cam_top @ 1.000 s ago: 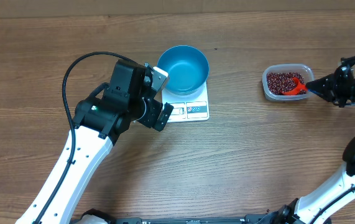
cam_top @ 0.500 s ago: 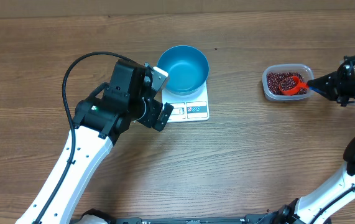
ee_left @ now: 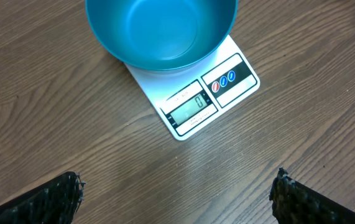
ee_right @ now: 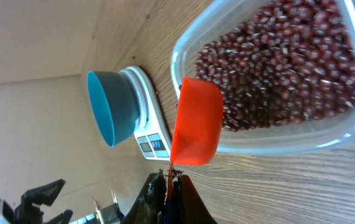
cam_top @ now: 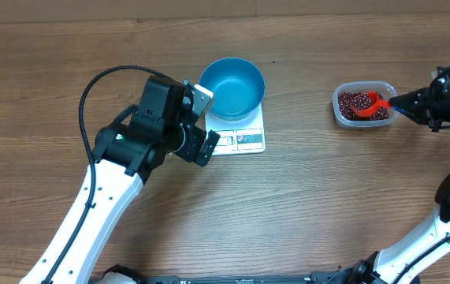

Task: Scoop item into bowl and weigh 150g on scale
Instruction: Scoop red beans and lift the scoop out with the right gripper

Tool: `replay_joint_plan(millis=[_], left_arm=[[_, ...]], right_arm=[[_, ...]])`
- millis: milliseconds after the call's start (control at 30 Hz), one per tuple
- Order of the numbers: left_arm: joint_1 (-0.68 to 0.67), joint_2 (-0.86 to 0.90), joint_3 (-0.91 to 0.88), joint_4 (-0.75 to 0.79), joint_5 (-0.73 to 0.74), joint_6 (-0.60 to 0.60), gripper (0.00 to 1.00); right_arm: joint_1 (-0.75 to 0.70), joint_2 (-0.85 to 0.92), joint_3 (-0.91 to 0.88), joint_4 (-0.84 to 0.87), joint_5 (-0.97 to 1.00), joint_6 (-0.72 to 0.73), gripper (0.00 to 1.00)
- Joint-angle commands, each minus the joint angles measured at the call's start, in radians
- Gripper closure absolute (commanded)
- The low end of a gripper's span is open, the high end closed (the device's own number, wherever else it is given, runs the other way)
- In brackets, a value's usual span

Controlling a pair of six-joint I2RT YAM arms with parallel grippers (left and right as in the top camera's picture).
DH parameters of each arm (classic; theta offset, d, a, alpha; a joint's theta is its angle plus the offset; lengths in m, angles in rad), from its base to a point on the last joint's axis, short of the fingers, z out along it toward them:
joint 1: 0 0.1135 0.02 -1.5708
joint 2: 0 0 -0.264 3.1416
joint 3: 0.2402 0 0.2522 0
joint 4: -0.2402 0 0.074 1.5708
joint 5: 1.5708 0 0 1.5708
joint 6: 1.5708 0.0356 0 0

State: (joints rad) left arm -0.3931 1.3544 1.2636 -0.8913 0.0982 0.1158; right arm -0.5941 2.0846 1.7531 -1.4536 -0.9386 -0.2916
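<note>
Right hand (cam_top: 402, 101) is clenched on the red scoop (ee_right: 196, 121), held at the tub's (cam_top: 339, 112) rim above the beans (ee_right: 276, 68); left hand (cam_top: 206, 122) is released beside the scale (cam_top: 244, 139), on which the bowl (cam_top: 232, 85) is set.

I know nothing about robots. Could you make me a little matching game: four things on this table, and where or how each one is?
1 blue bowl
2 beans
3 red scoop
4 left gripper

A in the clear tub
B open, holding nothing
C on the white scale
D pinched in the right gripper

Pairs: 1-C, 2-A, 3-D, 4-B
</note>
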Motion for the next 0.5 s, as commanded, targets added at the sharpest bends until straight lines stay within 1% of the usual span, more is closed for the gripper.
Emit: replay_joint_plan(millis=[0,100,367,467], left_arm=[[-0.006,0.007,0.002,0.002,0.014,0.019,0.01],[-0.006,0.007,0.002,0.002,0.014,0.019,0.00],[-0.006,0.007,0.002,0.002,0.014,0.019,0.00],[-0.006,0.007,0.002,0.002,0.014,0.019,0.00]], right_arm=[[-0.003,0.003,0.031,-0.008,-0.063,-0.074,0.96],[-0.003,0.003,0.031,-0.021,-0.083,-0.102,0.96],[0.008,0.003,0.031,-0.081,-0.231,-0.216,0.96],[0.021,0.003,0.031,-0.087,-0.264,-0.216,0.96]])
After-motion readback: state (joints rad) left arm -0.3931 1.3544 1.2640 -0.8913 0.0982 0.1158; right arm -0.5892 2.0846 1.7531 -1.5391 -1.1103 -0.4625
